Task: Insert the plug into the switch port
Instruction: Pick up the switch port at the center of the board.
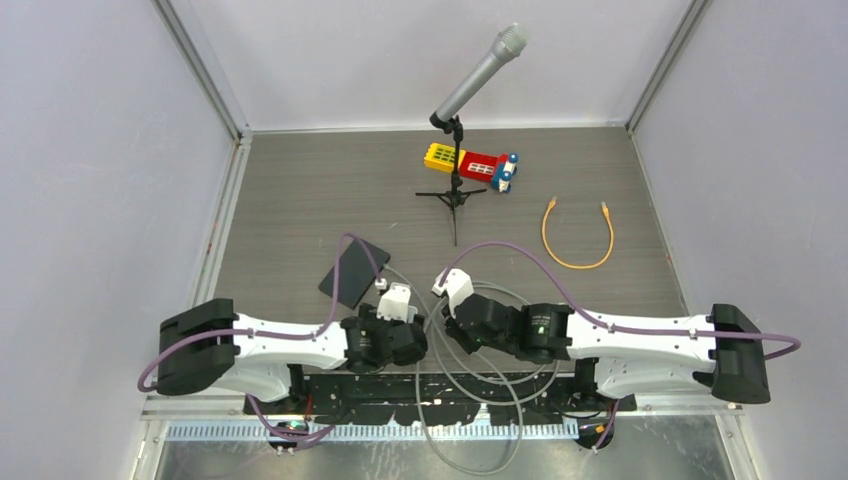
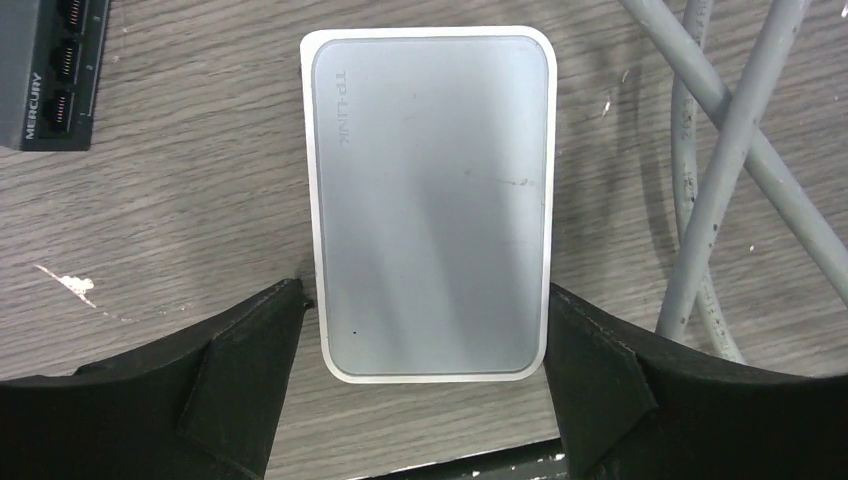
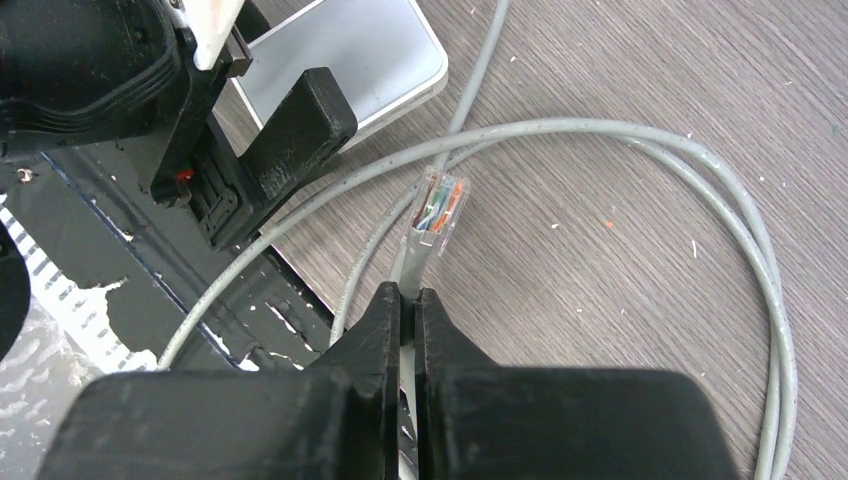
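Note:
A white switch (image 2: 430, 200) lies flat on the table between my left gripper's (image 2: 425, 305) fingers, which stand against its two long sides near its near end. Its ports do not show. My right gripper (image 3: 408, 295) is shut on a grey cable (image 3: 600, 130) just behind its clear plug (image 3: 440, 205), which points away from me above the table. The white switch's corner (image 3: 370, 60) and a left finger (image 3: 300, 125) lie just left of the plug. In the top view both grippers (image 1: 400, 335) (image 1: 455, 325) sit close together at the near edge.
A black switch (image 1: 353, 270) with open ports (image 2: 60, 60) lies left of the white one. Loops of grey cable (image 2: 720, 150) lie to the right. Farther back stand a microphone on a tripod (image 1: 455, 130), toy bricks (image 1: 470, 163) and an orange cable (image 1: 578, 235).

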